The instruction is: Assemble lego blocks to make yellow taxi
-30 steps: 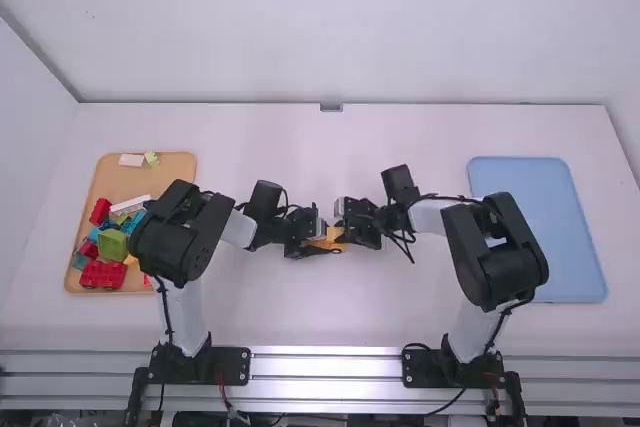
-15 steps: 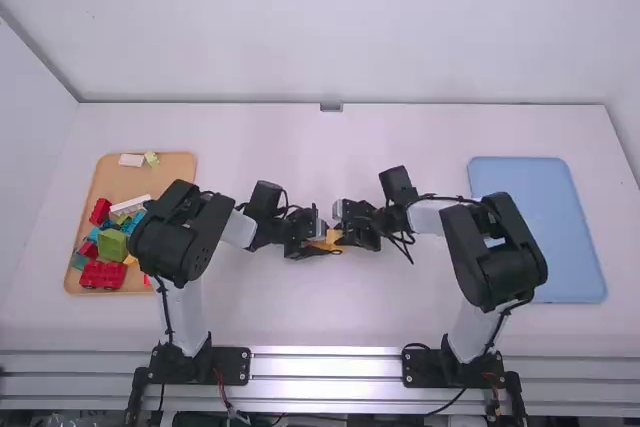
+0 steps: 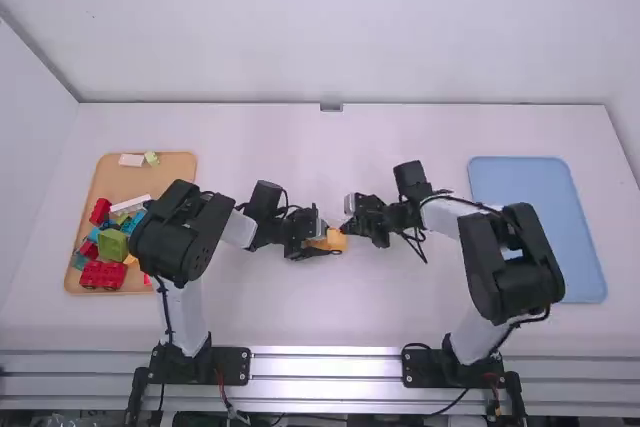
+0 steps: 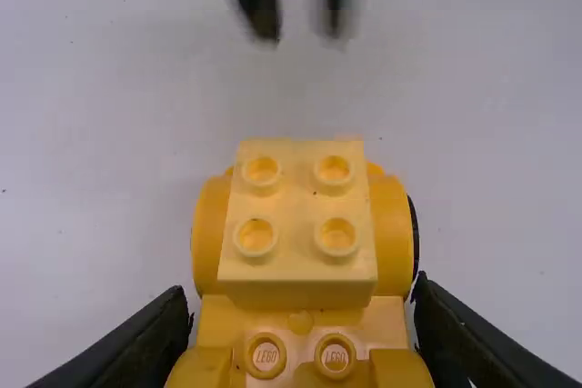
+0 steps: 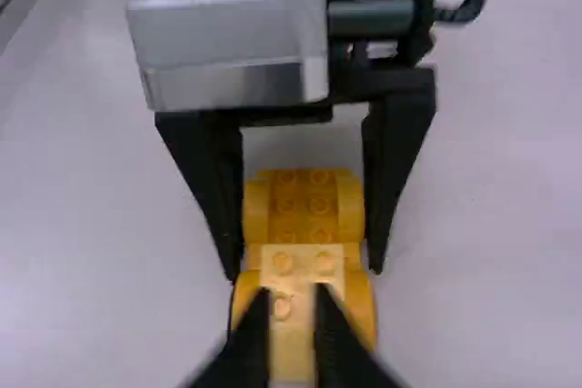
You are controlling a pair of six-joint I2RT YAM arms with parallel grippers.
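Yellow blocks, which are joined into a small toy car (image 4: 214, 320), are being held near the middle of the white table (image 3: 270, 307), between the two arms. By the left gripper (image 3: 328, 244) the car is being gripped firmly, one finger being pressed against each of its sides. On the car, a pale yellow brick (image 4: 298, 197) with four studs is being carried, and a rounded yellow part (image 4: 393, 233) is being shown at each side of this brick. The right gripper (image 3: 346, 228) is being kept near the free end of the car; its jaws are being closed, and in the left wrist view it is being seen apart from the pale brick. On the robot's left side, loose blocks are being held by an orange tray (image 3: 150, 182): a red wheeled block (image 3: 102, 275), a green block (image 3: 113, 244) and a blue block (image 3: 137, 219) are being grouped there with others, while a white block (image 3: 132, 160) is being kept near the far edge. One side of this tray is being partly covered by the left arm. On the right side, a blue tray (image 3: 565, 192) is being partly covered by the right arm.
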